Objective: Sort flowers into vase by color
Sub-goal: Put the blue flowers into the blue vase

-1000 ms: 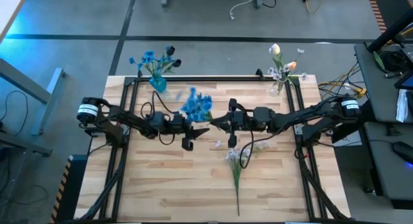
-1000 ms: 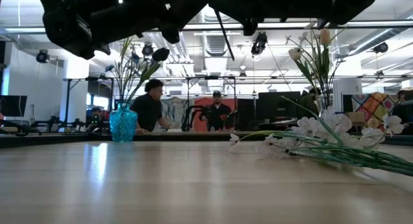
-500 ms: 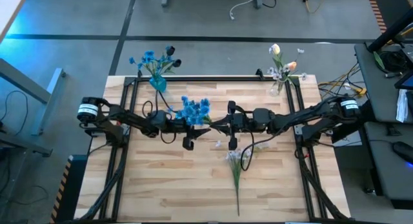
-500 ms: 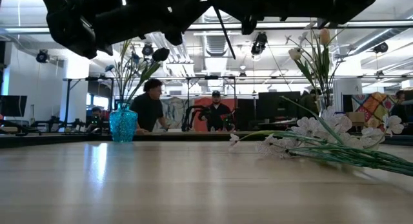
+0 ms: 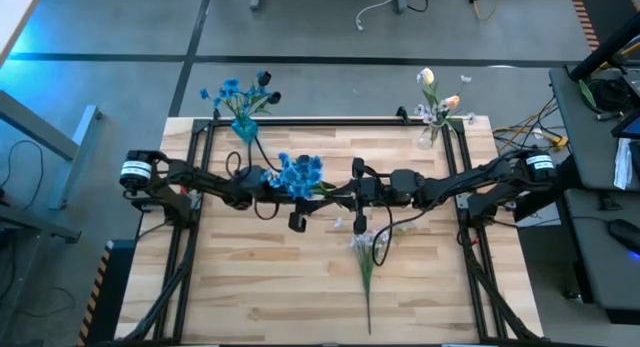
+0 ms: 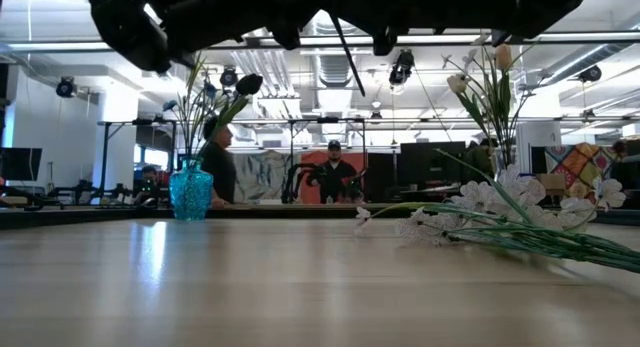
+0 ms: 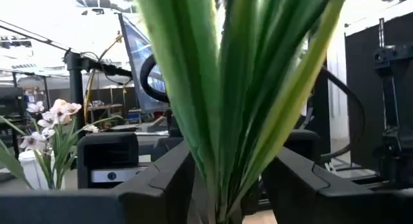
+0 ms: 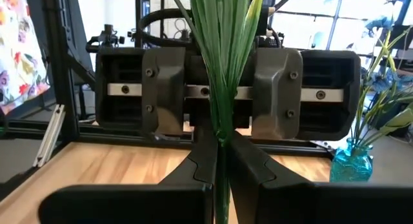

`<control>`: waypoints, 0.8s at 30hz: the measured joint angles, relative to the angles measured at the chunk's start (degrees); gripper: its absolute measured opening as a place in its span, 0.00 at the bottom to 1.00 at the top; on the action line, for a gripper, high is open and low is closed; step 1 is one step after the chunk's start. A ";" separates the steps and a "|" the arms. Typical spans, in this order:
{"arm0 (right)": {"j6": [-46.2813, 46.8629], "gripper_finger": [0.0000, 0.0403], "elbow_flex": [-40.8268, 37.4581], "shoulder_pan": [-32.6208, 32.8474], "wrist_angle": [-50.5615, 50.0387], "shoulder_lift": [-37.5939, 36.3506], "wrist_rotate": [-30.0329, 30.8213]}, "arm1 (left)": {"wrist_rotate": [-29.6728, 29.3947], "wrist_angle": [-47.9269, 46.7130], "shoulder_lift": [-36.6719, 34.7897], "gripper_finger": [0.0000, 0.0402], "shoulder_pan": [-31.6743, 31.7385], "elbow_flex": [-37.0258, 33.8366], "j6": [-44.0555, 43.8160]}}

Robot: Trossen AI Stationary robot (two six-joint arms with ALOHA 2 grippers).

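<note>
both claws (image 5: pixel 318 190) meet mid-table; front half mostly open.

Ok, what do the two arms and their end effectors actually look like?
Both arms are dark, near-black, jointed, with a white labelled band near each base and black cables looping along them. The left end effector and right end effector have broad dark housings with screw heads, a silver rail, and two tapering dark fingers.

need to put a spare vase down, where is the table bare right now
Free: the near left stretch of the light wooden table, left of the white-lilac sprig lying flat; the near right corner beyond it; the far edge between the blue glass vase and the clear vase. Crowded: the middle, where the left gripper and right gripper meet on the blue-blossomed sprig.
</note>
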 joint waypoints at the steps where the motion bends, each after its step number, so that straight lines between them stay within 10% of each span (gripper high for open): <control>1: 0.00 0.04 0.00 -0.01 -0.04 0.00 0.02 | -0.05 -0.87 0.00 0.37 0.00 0.41 0.29; 11: -1.69 0.15 0.63 -0.02 -7.30 0.00 6.26 | -4.14 -10.12 -3.00 0.03 0.13 1.66 5.99; 24: -5.39 0.49 1.92 -0.04 -12.92 -2.37 15.67 | -17.69 -28.03 -20.29 0.00 0.11 -2.88 10.77</control>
